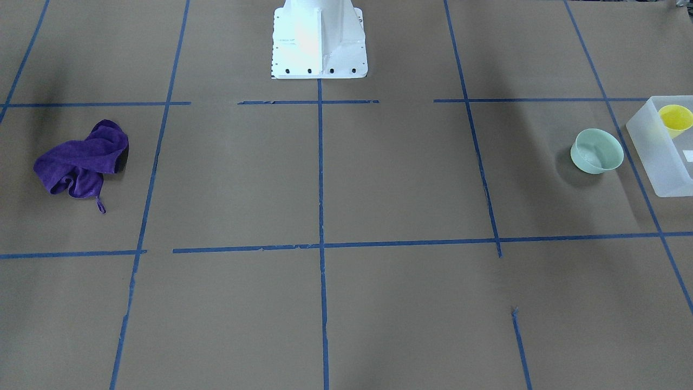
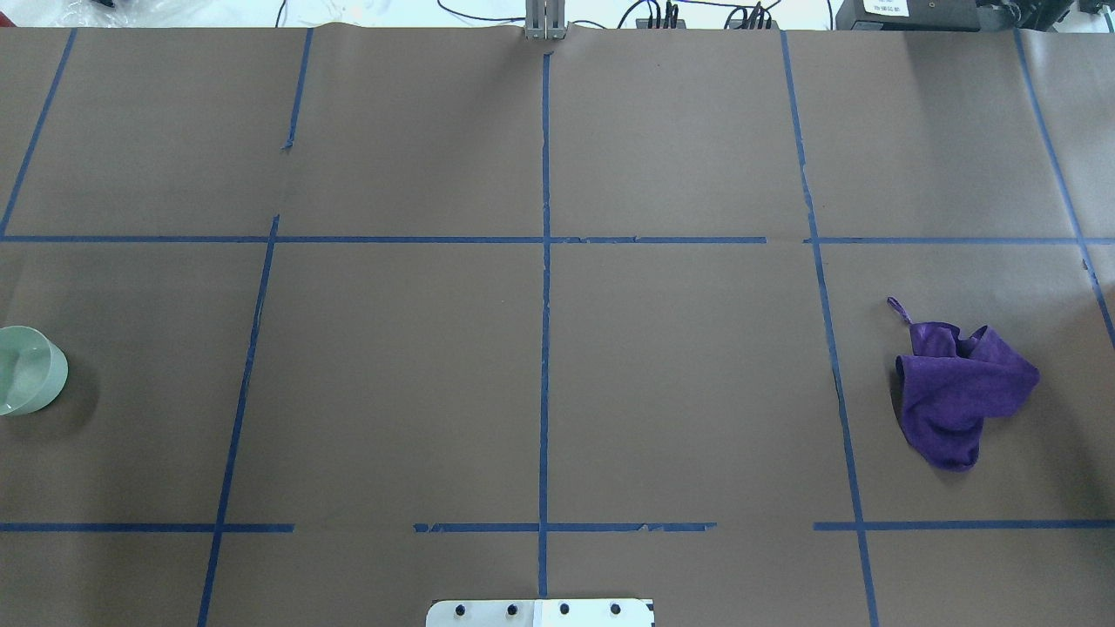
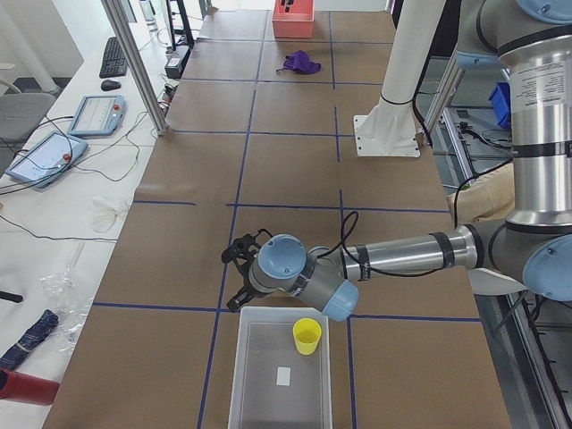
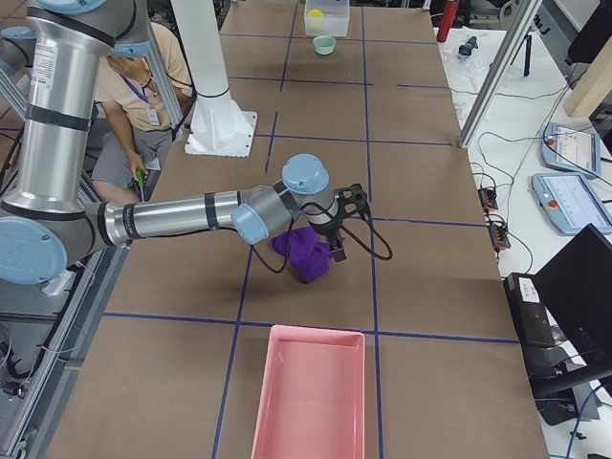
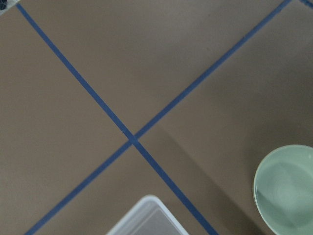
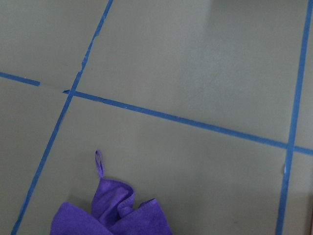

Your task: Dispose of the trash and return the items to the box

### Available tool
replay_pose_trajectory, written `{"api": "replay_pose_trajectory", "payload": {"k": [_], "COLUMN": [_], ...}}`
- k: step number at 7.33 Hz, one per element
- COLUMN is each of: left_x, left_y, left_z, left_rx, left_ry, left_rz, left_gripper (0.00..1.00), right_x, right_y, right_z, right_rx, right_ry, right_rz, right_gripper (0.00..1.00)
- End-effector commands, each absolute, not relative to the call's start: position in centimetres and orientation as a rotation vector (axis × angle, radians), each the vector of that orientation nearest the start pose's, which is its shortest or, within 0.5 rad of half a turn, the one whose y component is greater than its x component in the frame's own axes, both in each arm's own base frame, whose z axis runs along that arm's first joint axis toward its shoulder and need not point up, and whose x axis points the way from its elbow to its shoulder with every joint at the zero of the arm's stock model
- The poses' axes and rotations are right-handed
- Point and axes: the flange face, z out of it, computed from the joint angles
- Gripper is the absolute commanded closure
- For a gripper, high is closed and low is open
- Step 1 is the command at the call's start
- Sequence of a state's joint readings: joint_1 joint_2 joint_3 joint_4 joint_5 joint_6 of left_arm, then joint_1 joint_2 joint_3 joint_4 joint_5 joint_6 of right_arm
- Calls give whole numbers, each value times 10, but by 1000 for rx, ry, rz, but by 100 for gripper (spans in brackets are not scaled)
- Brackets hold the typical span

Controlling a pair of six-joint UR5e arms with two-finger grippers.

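The yellow cup (image 1: 675,119) stands inside the frosted-white box (image 1: 658,157) at the table's end on my left; it also shows in the exterior left view (image 3: 307,335). The mint-green bowl (image 1: 597,151) stands upright on the table just beside the box, and shows at the left wrist view's lower right (image 5: 288,188). My left gripper (image 3: 231,279) hovers above the bowl area, next to the box's corner (image 5: 144,218); it hides the bowl in that view. My right gripper (image 4: 346,228) hovers over a purple cloth (image 4: 304,256). Both grippers are open.
The purple cloth (image 1: 81,160) lies crumpled on my right side of the table. A pink tray (image 4: 308,392) lies at the table's right end. The white robot base (image 1: 319,43) stands mid-table at my edge. A seated person (image 4: 143,86) is behind it.
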State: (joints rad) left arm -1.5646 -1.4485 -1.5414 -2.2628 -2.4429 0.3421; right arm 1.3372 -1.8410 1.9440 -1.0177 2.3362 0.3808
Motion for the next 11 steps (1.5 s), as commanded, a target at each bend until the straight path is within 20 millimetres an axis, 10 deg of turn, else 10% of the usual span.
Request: {"api": "replay_pose_trajectory", "payload": {"k": [1,3,5,7,8,11], "left_x": [-54,-54,-54,-54,-54,-54], "left_y": [-491,-499,-504,-504,-504,-504], "left_z": [616,608,604,604,604,605], "left_rx": [669,673,679,679,679,676], "left_ry": [757,756,754,754,755,755], "left_rz": [563,563,563,563,564,558], "left_gripper": [0,0,0,0,0,0], "right_x": [-119,-198,-220,-232,-238,-222], "right_y": [-377,-356,-347,-336,-334,-343], "right_z": [536,556,593,609,608,593], "right_rx": [320,312,308,303,302,386], "right_ry": [-864,-757,-721,-725,-728,-709], "right_rz": [19,71,45,-1,-18,-123], "right_gripper": [2,2,10,49,90,100]}}
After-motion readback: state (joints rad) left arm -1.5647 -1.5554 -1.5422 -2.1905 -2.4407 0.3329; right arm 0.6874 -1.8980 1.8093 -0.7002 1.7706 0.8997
